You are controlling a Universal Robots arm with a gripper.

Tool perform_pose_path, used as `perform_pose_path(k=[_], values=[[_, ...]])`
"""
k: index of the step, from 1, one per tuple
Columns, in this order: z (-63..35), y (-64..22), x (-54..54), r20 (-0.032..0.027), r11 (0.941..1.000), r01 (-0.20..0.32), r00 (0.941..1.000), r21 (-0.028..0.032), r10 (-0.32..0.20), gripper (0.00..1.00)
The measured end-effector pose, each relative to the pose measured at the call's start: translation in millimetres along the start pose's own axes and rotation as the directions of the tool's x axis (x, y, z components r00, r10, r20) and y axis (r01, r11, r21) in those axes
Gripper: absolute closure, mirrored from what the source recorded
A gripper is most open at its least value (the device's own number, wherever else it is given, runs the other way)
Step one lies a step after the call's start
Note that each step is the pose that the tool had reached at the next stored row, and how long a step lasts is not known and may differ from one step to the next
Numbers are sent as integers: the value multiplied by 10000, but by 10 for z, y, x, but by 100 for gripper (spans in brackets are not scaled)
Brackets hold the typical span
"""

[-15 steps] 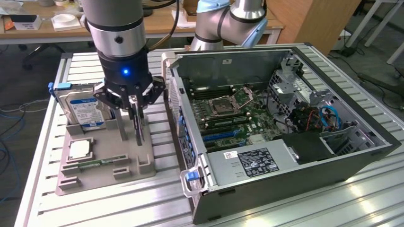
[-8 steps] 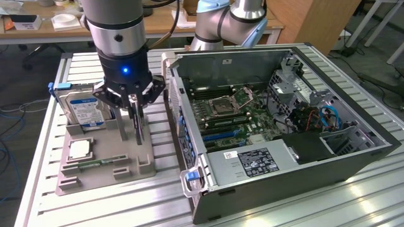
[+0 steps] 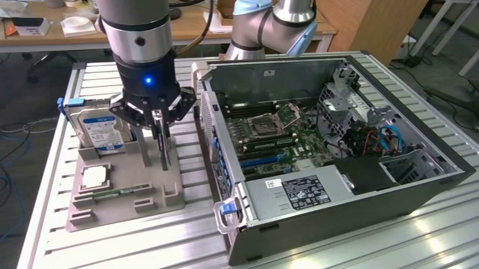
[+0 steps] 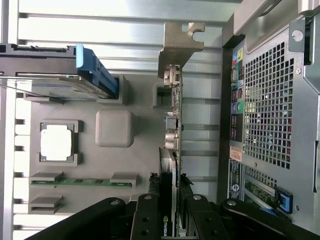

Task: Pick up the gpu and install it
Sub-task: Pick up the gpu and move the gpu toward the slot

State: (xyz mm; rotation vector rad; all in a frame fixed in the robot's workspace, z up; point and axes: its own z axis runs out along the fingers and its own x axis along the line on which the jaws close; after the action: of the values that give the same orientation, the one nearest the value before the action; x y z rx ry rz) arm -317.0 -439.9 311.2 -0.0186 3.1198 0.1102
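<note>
The gpu (image 3: pixel 162 148) is a thin dark card standing on edge over the grey parts holder (image 3: pixel 131 168), at the exterior view's left of the open computer case (image 3: pixel 419 188). My gripper (image 3: pixel 159 120) reaches straight down and is shut on the card's upper edge. Whether the card's lower edge rests in the holder or hangs just above it, I cannot tell. In the wrist view the gpu (image 4: pixel 172 130) runs edge-on away from my gripper (image 4: pixel 171 220), its silver bracket (image 4: pixel 181 40) at the far end, with black fingers (image 4: pixel 147 215) pressed on both sides.
A hard drive (image 3: pixel 101 129) with a blue-and-white label stands in the holder beside my gripper. A processor chip (image 3: pixel 95 176) and a green memory stick (image 3: pixel 112 193) lie nearer the front. The case's motherboard (image 3: pixel 262 134) lies exposed. Another arm (image 3: pixel 262 28) stands behind.
</note>
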Motion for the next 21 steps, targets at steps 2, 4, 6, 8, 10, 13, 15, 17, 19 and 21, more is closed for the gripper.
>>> perform_pose_path(k=[2,4,6,8,10,13,15,17,19,21], values=[[-7,0,-1,0,10000,2,10000,1,-2,74],[-15,1,0,-1,10000,3,10000,1,-3,74],[-25,1,-1,-2,10000,5,10000,1,-5,74],[-36,3,-1,-2,10000,6,10000,1,-6,74],[-48,3,-1,-1,10000,9,10000,0,-9,74],[-66,5,-1,-2,10000,12,10000,0,-12,74],[-78,5,-2,-2,10000,12,10000,0,-12,74],[-88,6,-2,-1,10000,13,10000,-2,-13,74],[-100,7,-2,-2,10000,12,10000,-2,-12,74],[-114,8,-2,-2,10000,12,10000,-2,-12,74]])
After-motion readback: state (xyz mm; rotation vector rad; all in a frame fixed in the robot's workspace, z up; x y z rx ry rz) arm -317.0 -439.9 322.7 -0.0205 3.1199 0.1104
